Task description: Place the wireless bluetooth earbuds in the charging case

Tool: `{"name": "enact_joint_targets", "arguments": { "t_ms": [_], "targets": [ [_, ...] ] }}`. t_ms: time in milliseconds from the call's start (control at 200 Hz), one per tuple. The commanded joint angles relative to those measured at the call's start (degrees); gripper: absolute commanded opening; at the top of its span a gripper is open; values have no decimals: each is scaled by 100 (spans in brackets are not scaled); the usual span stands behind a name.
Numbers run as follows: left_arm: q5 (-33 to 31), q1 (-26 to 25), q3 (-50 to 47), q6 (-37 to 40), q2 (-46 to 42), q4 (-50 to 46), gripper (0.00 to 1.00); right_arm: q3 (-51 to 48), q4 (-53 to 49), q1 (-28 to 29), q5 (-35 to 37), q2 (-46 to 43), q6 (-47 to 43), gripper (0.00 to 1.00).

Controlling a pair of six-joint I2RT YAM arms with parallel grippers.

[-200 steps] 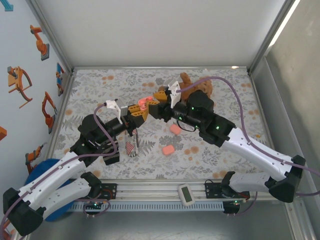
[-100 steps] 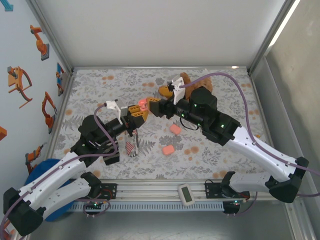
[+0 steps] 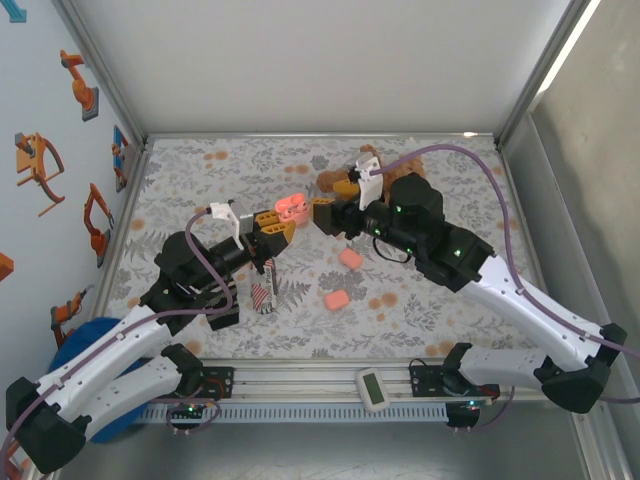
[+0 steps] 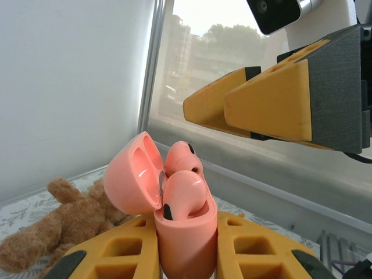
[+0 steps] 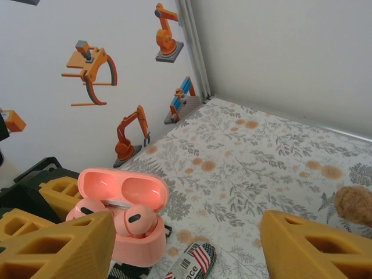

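We see bright, even light falling from above on the flowered surface (image 3: 200, 190). One glaring strip runs along the frame post (image 3: 572, 45), far beyond the right jaws, and only soft shadows lie under the arms. From the left wrist we look into backlight, and the patch above the right jaws is washed out almost to white. The pink case (image 4: 183, 232) between the left jaws is sharp and glossy, while the teddy bear (image 4: 52, 224) beside it goes soft. From the right wrist, the right jaws blur at the bottom corners, and the case ahead of them is crisp.

Flag-printed packet (image 5: 190, 261) — reads "…ace".
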Motion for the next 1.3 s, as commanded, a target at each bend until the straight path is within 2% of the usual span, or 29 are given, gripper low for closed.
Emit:
{"name": "enact_joint_targets", "arguments": {
  "t_ms": [0, 831, 992, 1117, 1292],
  "targets": [
    [100, -28, -57, -80, -103, 272, 0, 69, -74, -15, -27, 86, 94, 66],
    [102, -32, -49, -28, -104, 235, 0, 246, 222, -15, -637, 452, 148, 64],
    [90, -30, -41, -10, -56, 238, 0, 212, 347, -15, -779, 255, 171, 69],
    [95, -28, 36, 8, -18, 180, 0, 150, 376, -41, -710, 101, 127, 78],
    [89, -32, 60, 24, 18, 180, 0, 44, 502, -344, -841, -22, 289, 85]
  ]
}}
